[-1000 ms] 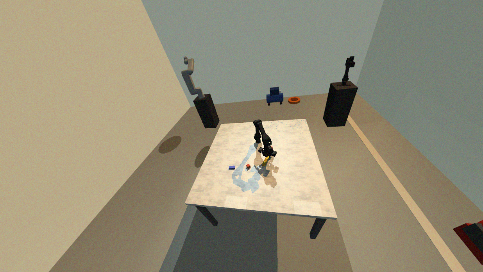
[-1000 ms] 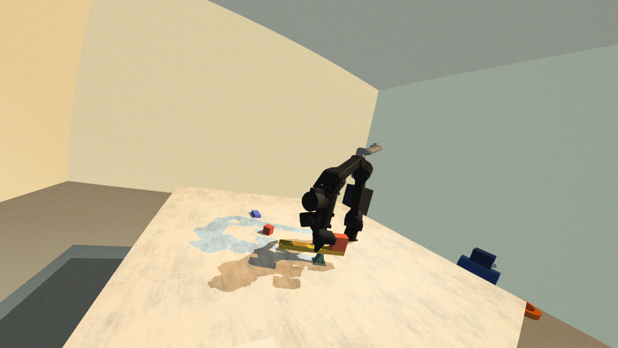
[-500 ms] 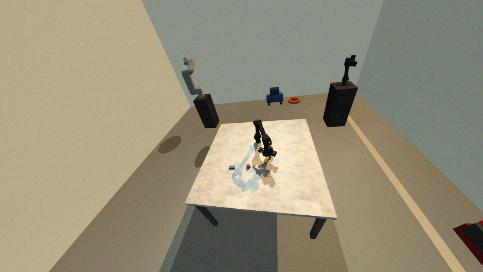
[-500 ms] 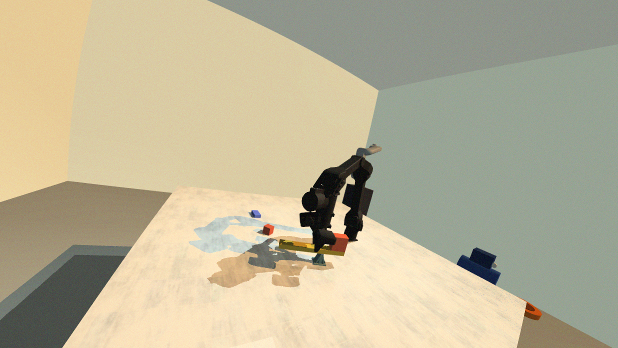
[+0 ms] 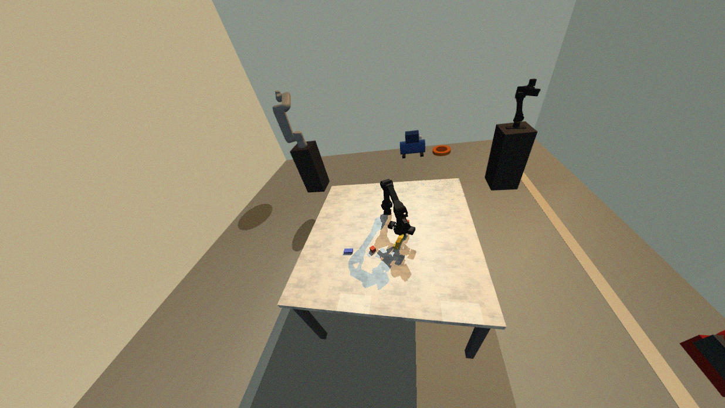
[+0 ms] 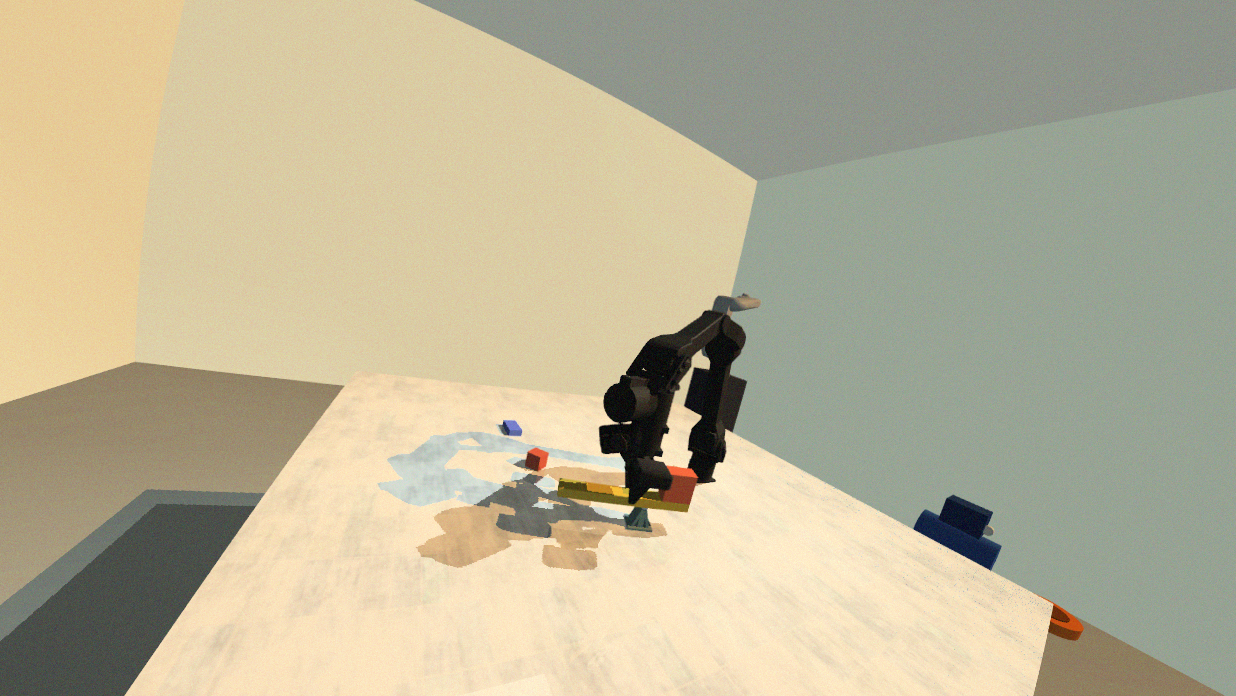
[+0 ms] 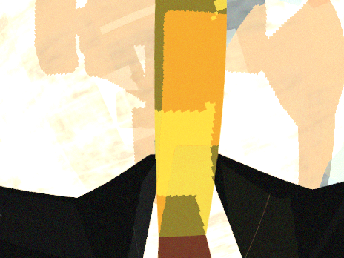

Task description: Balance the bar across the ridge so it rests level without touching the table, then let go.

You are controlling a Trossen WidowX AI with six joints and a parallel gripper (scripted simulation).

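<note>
Gripper (image 6: 641, 494): part-closed, clamping bar (image 6: 605, 492) above ridge (image 6: 639, 519). Advice: centre heavier red-block end's balance point over ridge, lower level, then release.

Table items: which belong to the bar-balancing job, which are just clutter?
In the job:
- yellow bar with a red block on one end, held in the gripper
- small grey ridge under the bar

Lying about:
- small red cube
- blue block
</note>
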